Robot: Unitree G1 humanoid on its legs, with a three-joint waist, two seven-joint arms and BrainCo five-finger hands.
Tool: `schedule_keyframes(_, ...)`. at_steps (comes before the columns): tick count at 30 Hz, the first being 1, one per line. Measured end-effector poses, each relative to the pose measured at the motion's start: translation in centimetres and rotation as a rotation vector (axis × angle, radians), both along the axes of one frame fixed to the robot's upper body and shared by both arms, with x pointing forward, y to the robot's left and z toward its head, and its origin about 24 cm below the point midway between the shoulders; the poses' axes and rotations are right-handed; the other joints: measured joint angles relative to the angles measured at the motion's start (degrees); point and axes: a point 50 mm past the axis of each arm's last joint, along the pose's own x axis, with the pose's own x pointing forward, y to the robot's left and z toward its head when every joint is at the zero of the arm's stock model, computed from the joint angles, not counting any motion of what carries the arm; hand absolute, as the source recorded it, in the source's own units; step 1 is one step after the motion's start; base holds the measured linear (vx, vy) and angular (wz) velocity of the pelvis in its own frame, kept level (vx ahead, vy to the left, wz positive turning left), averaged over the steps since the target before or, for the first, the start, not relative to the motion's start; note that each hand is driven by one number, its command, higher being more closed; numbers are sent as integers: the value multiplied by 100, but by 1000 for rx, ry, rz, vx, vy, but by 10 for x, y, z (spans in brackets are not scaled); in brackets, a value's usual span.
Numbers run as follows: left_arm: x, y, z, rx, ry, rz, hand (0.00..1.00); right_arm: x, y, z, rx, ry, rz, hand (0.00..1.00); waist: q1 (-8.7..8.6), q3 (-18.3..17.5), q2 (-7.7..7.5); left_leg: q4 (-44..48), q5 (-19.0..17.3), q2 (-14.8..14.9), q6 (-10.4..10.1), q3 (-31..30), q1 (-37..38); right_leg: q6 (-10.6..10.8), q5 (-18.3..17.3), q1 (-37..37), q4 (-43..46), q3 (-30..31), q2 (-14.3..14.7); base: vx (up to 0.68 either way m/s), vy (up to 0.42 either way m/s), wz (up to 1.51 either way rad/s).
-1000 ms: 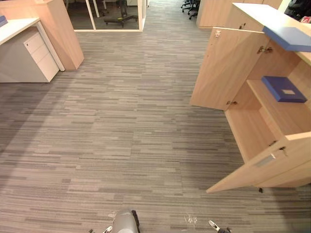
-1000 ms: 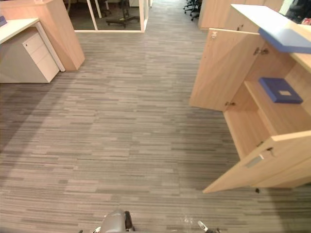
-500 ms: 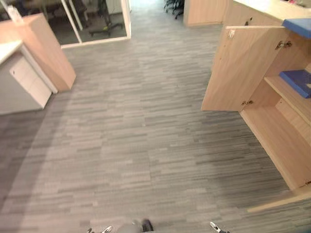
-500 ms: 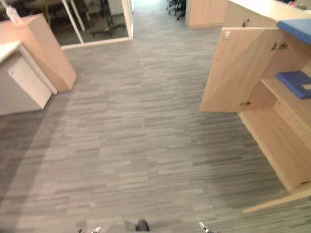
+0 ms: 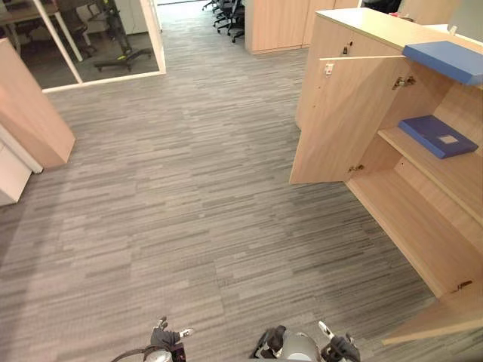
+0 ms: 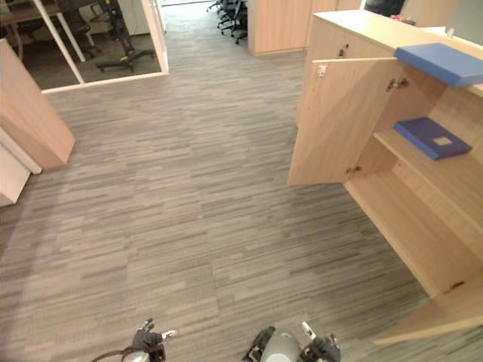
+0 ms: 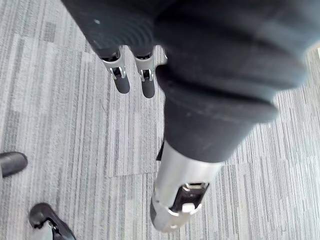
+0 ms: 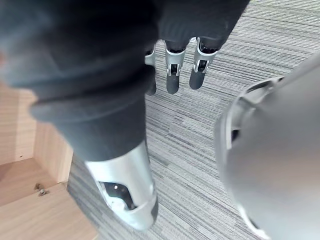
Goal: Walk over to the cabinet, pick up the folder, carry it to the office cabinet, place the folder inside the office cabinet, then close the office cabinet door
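Bright, even indoor light across the carpet [image 5: 181, 196], soft darker shade beside the open office cabinet door [image 5: 336, 113]

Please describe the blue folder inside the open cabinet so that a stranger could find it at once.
On the right stands a light wooden cabinet with its doors open. On the shelf inside it lies a dark blue folder, flat, with a small white label. The other blue item is paler and lies on top of the cabinet, not inside.
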Motion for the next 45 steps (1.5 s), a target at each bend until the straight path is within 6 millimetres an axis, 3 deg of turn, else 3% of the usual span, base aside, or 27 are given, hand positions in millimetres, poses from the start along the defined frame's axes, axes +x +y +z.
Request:
schedule_keyframes(1, -1, -7, -1, -24, 2, -7, 0, -9, 0, -2, 11, 12, -13, 0, -32, -64, 60, 193, -48, 222, -74, 6, 6, 93, -148, 92, -78, -30, 230, 416, -223, 7)
schedule_keyframes(3, 3, -8, 0, -41, -19, 17, 0, -14, 5, -4, 34, 17, -19, 0, -57, -67, 4, 1253, -92, 628, -144, 18, -228, 85, -296, 363, -266, -37, 510, 452, -254, -11)
schedule_keyframes(4, 4, -7, 1, -48, -26, 44, 0, -16, 7, -4, 42, 16, -19, 0, -54, -68, 7, 2220, -29, 978, -112, -25, -495, 91, -325, 561, -455, -12, 708, 425, -243, -54)
schedule_keyframes(5, 4, -3, 2, -54, -38, 82, 0, -18, 6, -5, 43, 17, -13, 0, -26, -67, 50, 3947, 357, 1594, -70, -139, -1052, 100, -372, 854, -722, 204, 1058, 473, -202, -76)
schedule_keyframes(7, 2, 4, 3, -47, -50, 120, 0, -19, 5, -7, 52, 28, -2, 0, 27, -80, 64, 5176, 415, 1958, -92, -315, -1586, 112, -415, 1070, -880, 595, 1286, 457, -34, -123)
schedule_keyframes(9, 3, 10, 4, -31, -57, 129, 0, -20, 6, -8, 58, 43, 3, 0, 64, -44, 9, 5376, 396, 1955, -83, -423, -2042, 132, -404, 1277, -1059, 1025, 1343, 366, 70, -124)
schedule_keyframes(11, 4, 13, 6, -23, -70, 148, 0, -22, 5, -9, 60, 57, 9, 0, 69, -22, 2, 4993, 336, 1780, -81, -717, -2477, 233, -347, 1487, -1288, 1436, 1340, 289, 111, -101)
schedule_keyframes(14, 2, 19, 7, -18, -88, 203, 0, -16, 5, -10, 61, 57, 32, 0, 160, 23, -17, 3089, 256, 1247, -149, -1905, -2974, 485, -263, 1847, -1591, 2245, 1253, 304, 247, -131)
schedule_keyframes(17, -1, 22, 6, -23, -94, 253, 0, -7, 5, -10, 55, 53, 80, 0, 269, 16, -23, 1209, 634, 724, -456, -3571, -2951, 950, -417, 1843, -1521, 2981, 953, 231, 319, -125)
schedule_keyframes(18, -2, 23, 6, -26, -92, 264, 0, -7, 5, -10, 55, 54, 80, 0, 276, 13, -22, 1145, 847, 678, -560, -3657, -2939, 1056, -460, 1852, -1490, 3121, 877, 379, 518, -113)
schedule_keyframes(19, -6, 23, 5, -31, -81, 280, 0, -9, 3, -10, 52, 57, 79, 0, 269, -28, -15, 1241, 1416, 508, -717, -3582, -2848, 1286, -493, 1908, -1482, 3356, 654, 416, 538, -103)
schedule_keyframes(21, -10, 29, 3, -20, -59, 291, 0, -6, 7, -10, 63, 49, 86, 0, 276, -48, -187, 1563, 1059, 251, -451, -3004, -2772, 1519, -369, 1745, -1202, 3476, 108, 442, 597, -114)
schedule_keyframes(22, -14, 33, 2, -15, -49, 298, 0, 0, 8, -9, 73, 33, 95, 0, 315, -33, -266, 1498, 932, 83, -248, -2560, -2525, 1366, -233, 1466, -630, 3451, -310, 341, 534, -130)
schedule_keyframes(23, -20, 32, 0, -16, -24, 296, 0, 3, 8, -8, 76, 18, 100, 0, 296, -36, -276, 1286, 847, -111, -82, -2217, -2160, 931, 42, 1195, 7, 3260, -734, 313, 509, -122)
schedule_keyframes(24, -22, 31, -1, -17, -15, 293, 0, 3, 8, -9, 78, 16, 102, 0, 270, -31, -268, 1129, 840, -210, -3, -2095, -1943, 658, 204, 1116, 307, 3063, -955, 268, 466, -101)
schedule_keyframes(25, -26, 30, -2, -14, -5, 275, 0, 0, 2, -7, 52, 3, 90, 0, 233, -42, -231, 796, 812, -332, 159, -1821, -1515, 142, 452, 974, 867, 2637, -1362, 217, 409, -84)
schedule_keyframes(26, -27, 31, -2, -7, 0, 258, 0, -1, -5, -6, 39, 5, 98, 0, 185, -75, -183, 514, 800, -370, 237, -1653, -1221, -2, 451, 809, 1443, 2182, -1581, 201, 385, -82)
schedule_keyframes(27, -28, 31, -2, 1, 5, 244, 0, -1, -6, -6, 38, 5, 103, 0, 186, -89, -174, 384, 807, -365, 266, -1573, -1093, 11, 448, 737, 1640, 1997, -1589, 176, 331, -80)
schedule_keyframes(29, -32, 30, -3, 19, 31, 174, 0, -2, -3, -7, 55, -2, 126, 0, 164, -87, -160, -38, 835, -310, 307, -1275, -714, 500, 178, 483, 1655, 1539, -1247, 175, 250, -81)
schedule_keyframes(30, -32, 29, -4, 18, 34, 155, 0, -1, -1, -7, 59, -6, 142, 0, 147, -87, -159, -96, 834, -293, 307, -1219, -689, 620, 102, 386, 1581, 1511, -1104, 185, 162, -64)
schedule_keyframes(32, -25, 23, -5, 4, 41, 102, 0, -1, 2, -8, 78, -9, 174, 0, 42, 56, -102, -288, 829, -152, 318, -1120, -543, 820, -142, 148, 1211, 1237, -481, 205, 72, -35)
schedule_keyframes(35, -21, 20, -5, -8, 37, 74, 0, -10, 3, -10, 96, 8, 158, 0, -5, 188, -112, -613, 825, -94, 307, -968, -113, 791, -152, -55, 834, 837, -60, 182, -12, -18)
schedule_keyframes(37, -16, 20, -4, -9, 25, 67, 0, -27, 4, -13, 107, 41, 146, 0, -13, 199, -155, -756, 760, -173, 198, -969, 36, 447, 67, -133, 292, 547, -26, 243, -92, 11)
schedule_keyframes(38, -16, 21, -3, -6, 21, 66, 0, -35, 6, -14, 116, 56, 135, 0, -14, 184, -233, -782, 703, -236, 129, -991, 100, 374, 239, -130, -52, 540, -43, 275, -150, 2)
schedule_keyframes(39, -18, 15, -5, -29, 30, 92, 0, -40, 2, -14, 114, 63, 114, 0, -9, 207, -130, -781, 559, -119, 8, -974, 187, 207, 145, -70, -125, 465, 82, 311, -182, -6)
schedule_keyframes(42, -15, 11, -5, -48, 18, 97, 0, -41, 0, -13, 111, 60, 104, 0, -36, 150, -12, -708, 448, 149, -129, -872, 288, 232, -140, 43, -203, 425, 427, 331, -209, -9)
schedule_keyframes(45, -9, 12, -2, -62, -21, 147, 0, -42, 4, -14, 131, 59, 83, 0, -67, 110, -74, 351, 315, 568, -312, -796, 65, 237, -236, 449, -671, 434, 875, 330, -287, -17)
